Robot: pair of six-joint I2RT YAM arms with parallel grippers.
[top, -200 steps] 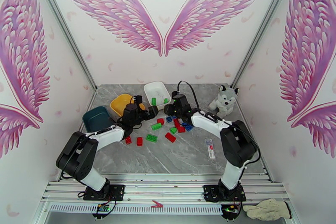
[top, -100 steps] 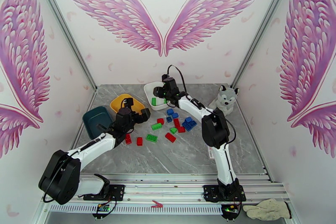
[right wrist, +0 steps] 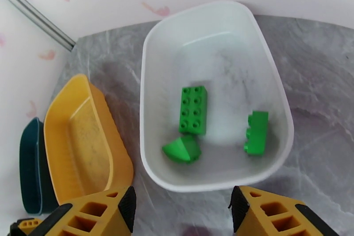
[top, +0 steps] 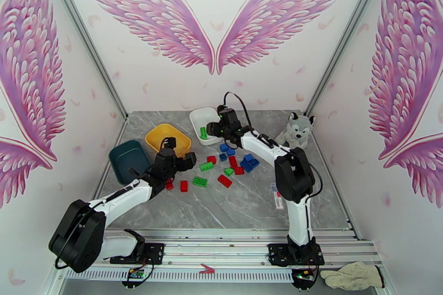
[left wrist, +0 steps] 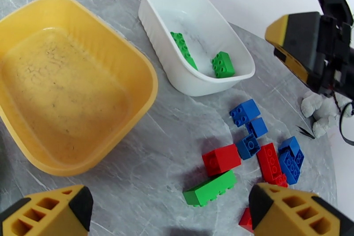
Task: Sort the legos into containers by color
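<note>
Fingers [right wrist: 88,214] are spread, empty: right gripper [right wrist: 181,208] is extended over the far-edge white dish [right wrist: 221,55], left gripper [left wrist: 170,201] near the yellow dish [left wrist: 66,90].

A grey, marble-patterned table [left wrist: 146,144] is seen with a matt finish. The yellow dish [left wrist: 66,77], at nine o'clock in the left wrist view, is shown in glossy plastic, its floor crazed with fine dark lines. The white dish [left wrist: 199,24], at twelve, is smooth plastic. The legos [left wrist: 221,159] are glossy and studded. The husky [top: 296,131] is plush cloth.
</note>
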